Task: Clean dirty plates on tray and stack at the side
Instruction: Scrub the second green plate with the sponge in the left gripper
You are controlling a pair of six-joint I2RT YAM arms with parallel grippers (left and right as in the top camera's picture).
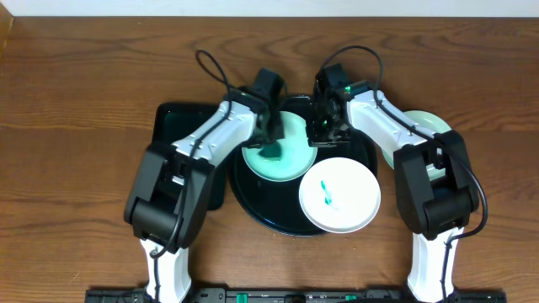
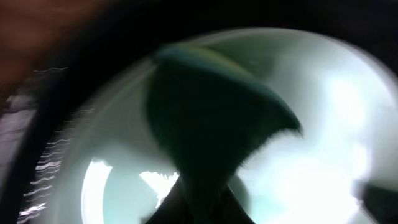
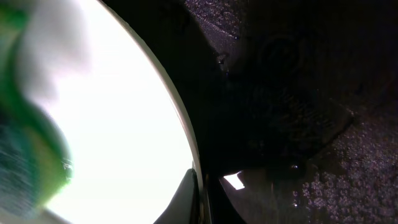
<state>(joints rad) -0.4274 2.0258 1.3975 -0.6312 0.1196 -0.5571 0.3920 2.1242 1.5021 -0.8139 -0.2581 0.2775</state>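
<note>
The round black tray [image 1: 253, 195] holds two plates. The back plate [image 1: 295, 156] looks teal-tinted. My left gripper [image 1: 271, 139] is shut on a teal cloth [image 1: 271, 153] pressed onto that plate. In the blurred left wrist view the dark cloth [image 2: 211, 118] covers the plate's middle [image 2: 329, 124]. My right gripper [image 1: 324, 126] is shut on this plate's right rim, and the right wrist view shows the rim [image 3: 124, 124] between the fingers [image 3: 202, 193]. The front plate [image 1: 349, 202] carries a teal smear [image 1: 327, 194]. A third plate [image 1: 421, 126] lies on the table at right, partly under my right arm.
A rectangular black tray [image 1: 173, 122] lies left of the round tray, under my left arm. Brown wooden table [image 1: 76, 151] surrounds everything. The tray's dark textured floor [image 3: 298, 112] fills the right wrist view beside the plate.
</note>
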